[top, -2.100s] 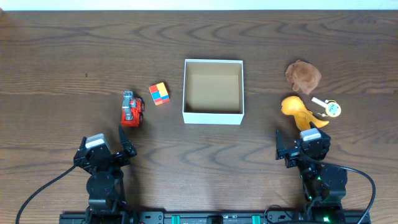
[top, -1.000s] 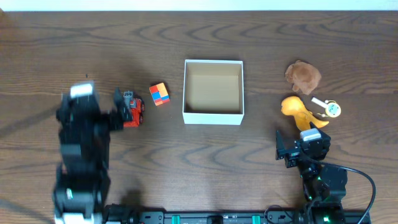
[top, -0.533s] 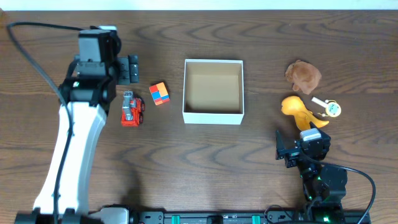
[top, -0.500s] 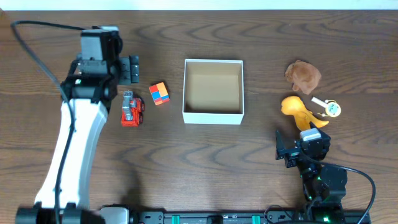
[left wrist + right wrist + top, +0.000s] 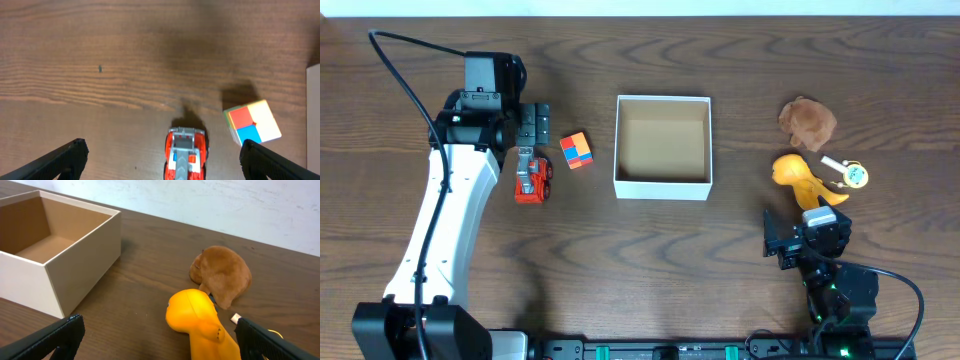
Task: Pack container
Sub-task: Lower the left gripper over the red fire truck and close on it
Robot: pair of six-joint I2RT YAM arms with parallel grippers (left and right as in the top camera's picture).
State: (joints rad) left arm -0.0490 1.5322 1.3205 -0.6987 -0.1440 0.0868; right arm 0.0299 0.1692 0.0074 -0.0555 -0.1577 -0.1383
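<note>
The container [image 5: 663,186] is a square white-walled box with a tan inside, at the table's middle; it also shows in the right wrist view [image 5: 75,265]. A red toy truck [image 5: 531,177] and a multicoloured cube [image 5: 576,151] lie to its left. My left gripper [image 5: 530,125] is open, just behind and above the truck. In the left wrist view the truck [image 5: 185,152] lies between the open fingers [image 5: 162,160], with the cube [image 5: 251,121] to the right. My right gripper [image 5: 792,238] is open near the front edge, in front of an orange toy [image 5: 798,177].
A brown plush [image 5: 807,122] and a small white-and-yellow item [image 5: 850,173] lie to the right of the container. In the right wrist view the orange toy [image 5: 205,322] lies close ahead and the brown plush [image 5: 222,274] behind it.
My left arm has risen from its rest place at the front left and swung out over the table to above the red truck. The right arm has not moved.
</note>
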